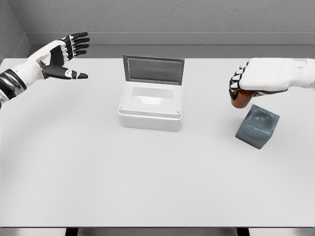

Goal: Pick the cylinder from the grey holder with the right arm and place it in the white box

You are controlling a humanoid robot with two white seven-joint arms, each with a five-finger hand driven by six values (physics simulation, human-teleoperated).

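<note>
Right robot hand grasps my small brown cylinder near the worktop's right edge; it seems light, stiff, smooth, so I hold its sides.

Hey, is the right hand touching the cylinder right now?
Touching. The head view shows the right hand with its fingers curled over the reddish-brown cylinder, whose lower end pokes out under the hand, lifted out of the grey holder.

Glossy white plastic-looking box, matt grey holder, smooth reddish-brown cylinder, matt white table
</note>
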